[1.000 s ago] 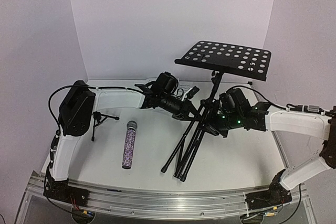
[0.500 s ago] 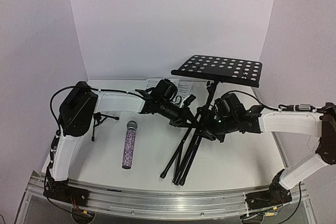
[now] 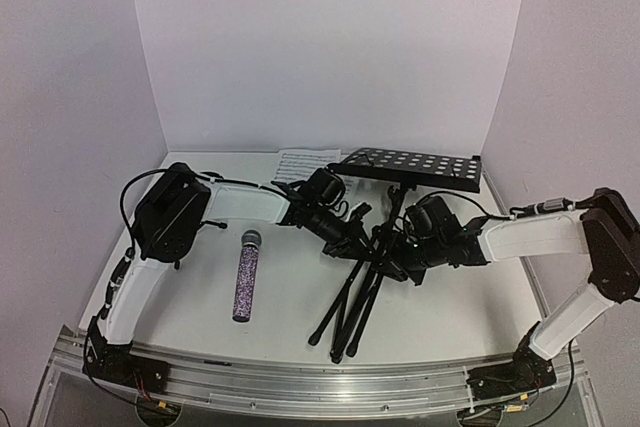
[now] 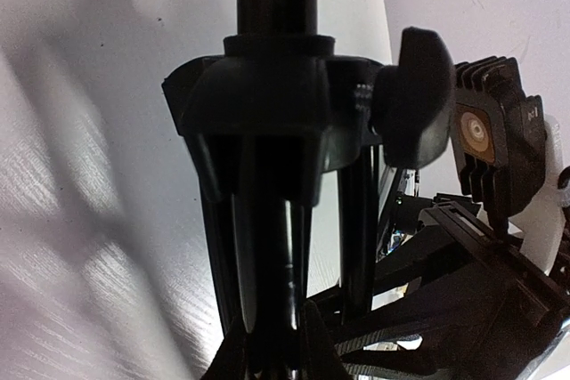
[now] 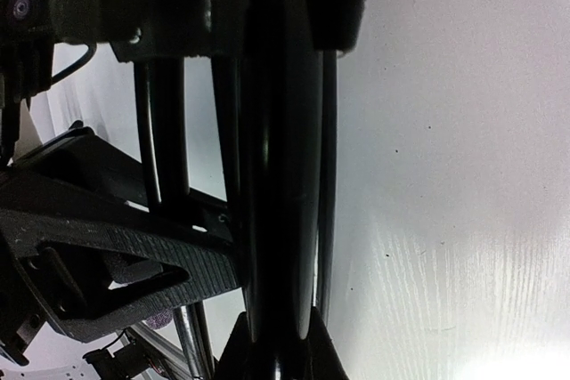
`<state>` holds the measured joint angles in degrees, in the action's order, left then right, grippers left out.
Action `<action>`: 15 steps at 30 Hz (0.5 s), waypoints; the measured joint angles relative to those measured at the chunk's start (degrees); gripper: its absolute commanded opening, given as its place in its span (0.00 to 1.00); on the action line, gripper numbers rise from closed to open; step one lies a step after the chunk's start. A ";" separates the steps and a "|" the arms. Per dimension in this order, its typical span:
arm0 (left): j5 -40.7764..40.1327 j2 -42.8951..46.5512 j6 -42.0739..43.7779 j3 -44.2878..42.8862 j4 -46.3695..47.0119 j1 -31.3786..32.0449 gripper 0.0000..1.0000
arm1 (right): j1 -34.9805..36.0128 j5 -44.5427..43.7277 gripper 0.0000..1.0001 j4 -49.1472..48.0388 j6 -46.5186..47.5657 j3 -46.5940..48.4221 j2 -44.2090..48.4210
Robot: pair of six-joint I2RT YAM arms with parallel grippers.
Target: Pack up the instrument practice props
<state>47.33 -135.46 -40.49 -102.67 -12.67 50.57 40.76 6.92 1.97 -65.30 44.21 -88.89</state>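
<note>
The tall black music stand has its legs folded together [image 3: 350, 297] and leans back, its perforated tray [image 3: 410, 165] low near the back wall. My left gripper [image 3: 350, 234] is shut on the stand's pole just below the leg collar [image 4: 267, 104], the pole [image 4: 272, 246] between its jaws. My right gripper [image 3: 395, 259] is shut on the same pole [image 5: 280, 175] from the other side. The glittery purple microphone [image 3: 245, 275] lies on the table to the left. White sheet-music pages [image 3: 305, 161] lie at the back behind the tray. The small tripod mic stand is hidden behind my left arm.
The white table [image 3: 470, 307] is walled at the back and both sides. A metal rail [image 3: 300, 382] runs along the near edge. The stand's clamp knob [image 4: 414, 100] sticks out beside my left gripper [image 4: 272, 344], and the right wrist's housing [image 4: 499, 175] is close behind it.
The music stand has tipped back and down, its tray dropping from high on the right to low near the back. Both arms lowered with it.
</note>
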 measured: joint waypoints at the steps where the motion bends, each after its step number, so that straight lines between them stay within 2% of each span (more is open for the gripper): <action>1: -0.11 -0.26 -0.41 0.02 -0.22 0.00 0.00 | -0.06 0.18 0.00 -0.51 -0.16 -0.27 -0.34; 7: -0.18 -1.68 -2.80 0.04 0.50 0.13 0.00 | -0.94 1.56 0.00 -2.28 -0.58 -1.50 -1.73; 8: -0.32 -1.79 -3.16 0.06 0.71 0.13 0.05 | -1.17 1.88 0.00 -2.46 -0.55 -1.57 -1.95; 12: -1.15 -2.12 -2.86 0.06 0.82 0.18 0.32 | -1.99 3.03 0.00 -2.95 -0.03 -1.60 -2.77; 15: -3.47 -2.12 1.91 -0.28 1.22 0.76 0.36 | -2.90 2.52 0.00 -3.66 0.86 -1.65 -2.85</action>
<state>43.86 -137.59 -38.59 -102.95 -11.45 51.33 37.86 9.44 -1.69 -64.44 42.55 -91.74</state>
